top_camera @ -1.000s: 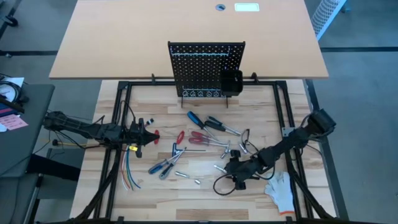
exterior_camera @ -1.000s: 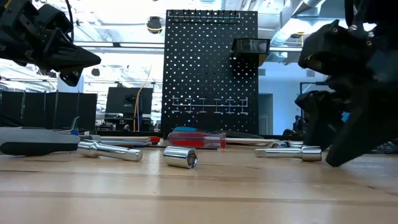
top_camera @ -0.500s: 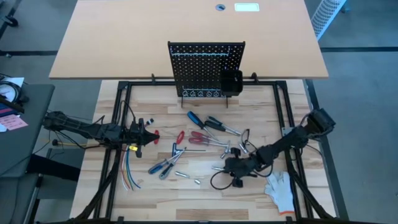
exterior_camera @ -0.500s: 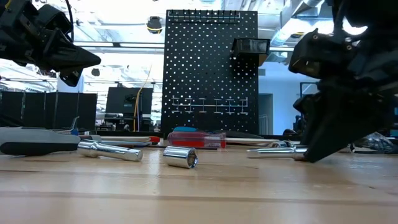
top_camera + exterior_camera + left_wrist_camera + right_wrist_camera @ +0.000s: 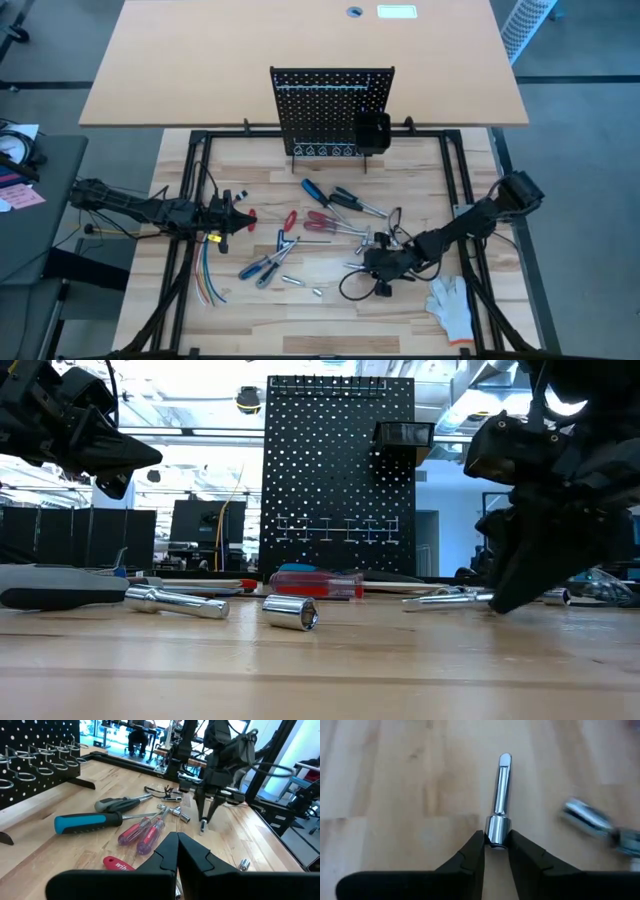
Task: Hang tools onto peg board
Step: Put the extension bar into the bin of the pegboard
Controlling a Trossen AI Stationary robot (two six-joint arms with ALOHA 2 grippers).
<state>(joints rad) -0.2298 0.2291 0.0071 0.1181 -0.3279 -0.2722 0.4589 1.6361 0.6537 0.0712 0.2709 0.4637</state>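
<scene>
1. The right gripper (image 5: 494,851) is low over the pale wooden table (image 5: 330,305), its two dark fingers (image 5: 467,857) pinching the thick end of a short silver metal socket extension bar (image 5: 499,800); the bar lies flat on the wood and points away from the wrist; a second silver bit (image 5: 587,819) lies just beside it.

2. The left gripper (image 5: 176,854) hangs above the table's left side with its dark fingers pressed together, holding nothing.

3. Nearby on the table lie loose tools; a silver socket (image 5: 291,612) and a silver bar (image 5: 177,601) sit well in from the front edge; red-handled screwdrivers (image 5: 142,831) rest beside a blue-handled screwdriver (image 5: 88,822); a white glove (image 5: 452,302) lies at the right front corner.

4. Farthest back, the upright black perforated metal peg board (image 5: 332,108) stands at the table's rear edge, a small black bin (image 5: 372,131) on its upper right.
</scene>
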